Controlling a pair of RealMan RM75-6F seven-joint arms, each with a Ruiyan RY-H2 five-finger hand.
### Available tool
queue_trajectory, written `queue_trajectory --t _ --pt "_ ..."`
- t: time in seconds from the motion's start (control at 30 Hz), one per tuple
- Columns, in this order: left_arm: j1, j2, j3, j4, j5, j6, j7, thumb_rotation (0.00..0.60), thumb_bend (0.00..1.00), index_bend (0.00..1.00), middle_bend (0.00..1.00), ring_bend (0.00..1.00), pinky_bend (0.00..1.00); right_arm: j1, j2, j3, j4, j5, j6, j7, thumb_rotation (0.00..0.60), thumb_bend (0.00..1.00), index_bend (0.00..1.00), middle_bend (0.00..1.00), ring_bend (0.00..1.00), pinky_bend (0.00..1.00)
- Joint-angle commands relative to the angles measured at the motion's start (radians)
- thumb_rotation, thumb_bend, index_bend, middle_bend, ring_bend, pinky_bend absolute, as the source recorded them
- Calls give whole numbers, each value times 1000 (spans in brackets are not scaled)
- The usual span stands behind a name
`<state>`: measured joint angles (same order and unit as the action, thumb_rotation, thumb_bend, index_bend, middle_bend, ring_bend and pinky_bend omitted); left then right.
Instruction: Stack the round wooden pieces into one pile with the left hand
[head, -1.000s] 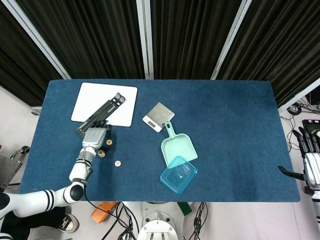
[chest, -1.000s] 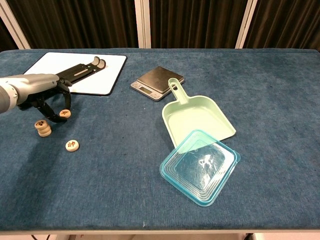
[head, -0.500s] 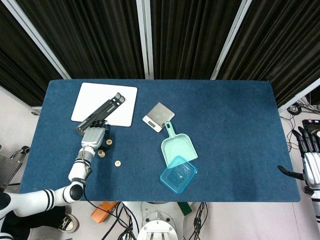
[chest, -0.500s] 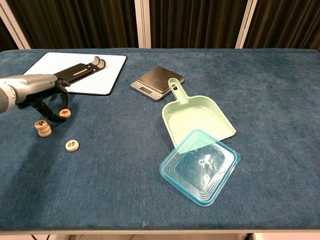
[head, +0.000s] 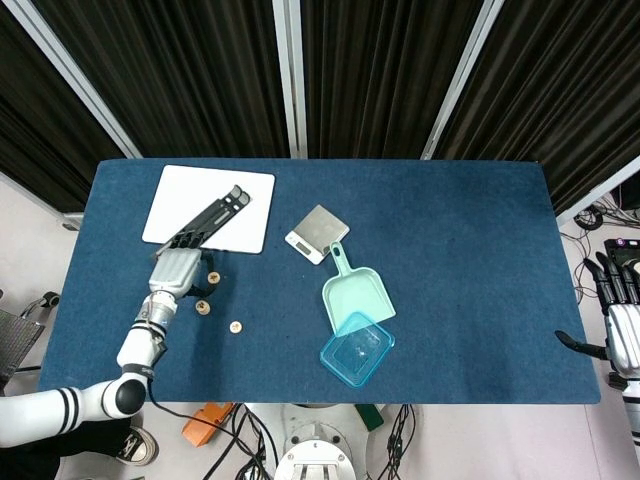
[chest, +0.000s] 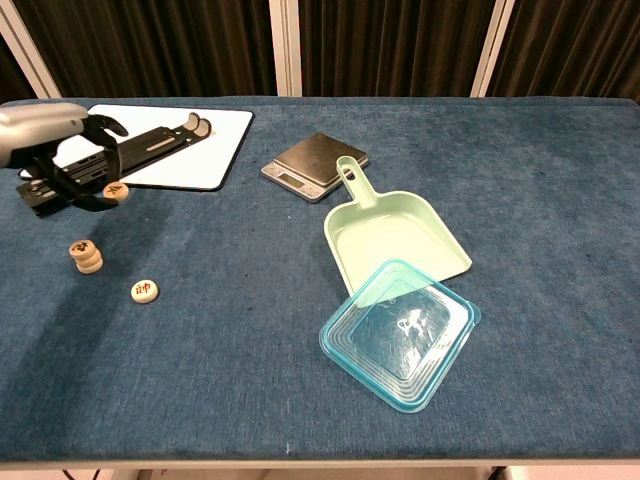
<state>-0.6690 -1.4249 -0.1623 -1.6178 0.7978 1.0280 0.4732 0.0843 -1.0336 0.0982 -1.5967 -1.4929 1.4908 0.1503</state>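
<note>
At the frame's left, the left hand (chest: 52, 140) pinches a round wooden piece (chest: 115, 190) above the table; a short stack (chest: 86, 256) (one loose disc (chest: 144, 291) nearby) sits below. The right hand (head: 618, 318) hangs spread at the right edge.

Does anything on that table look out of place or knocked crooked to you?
Only small things. The clear teal lid rests partly on the green dustpan's front edge, so it sits tilted. One round wooden piece lies apart from the short stack, and the left hand holds another.
</note>
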Motion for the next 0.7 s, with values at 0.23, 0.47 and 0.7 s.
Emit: queue_trajectory --t 0.23,0.47,0.7 --pt "80 68 94 -100 88 35 -42 600 336 563 64 0 12 6 -6 -2 3 -5 -7 -1 600 30 0 20 0 24" --pt "89 47 99 -84 101 28 -65 600 332 553 64 0 12 4 -1 -2 -8 -11 2 -10 600 30 0 20 0 22" --pt "85 41 94 -67 84 17 -60 600 328 544 64 0 12 -2 -3 -6 -8 -7 4 -9 600 31 0 20 0 21"
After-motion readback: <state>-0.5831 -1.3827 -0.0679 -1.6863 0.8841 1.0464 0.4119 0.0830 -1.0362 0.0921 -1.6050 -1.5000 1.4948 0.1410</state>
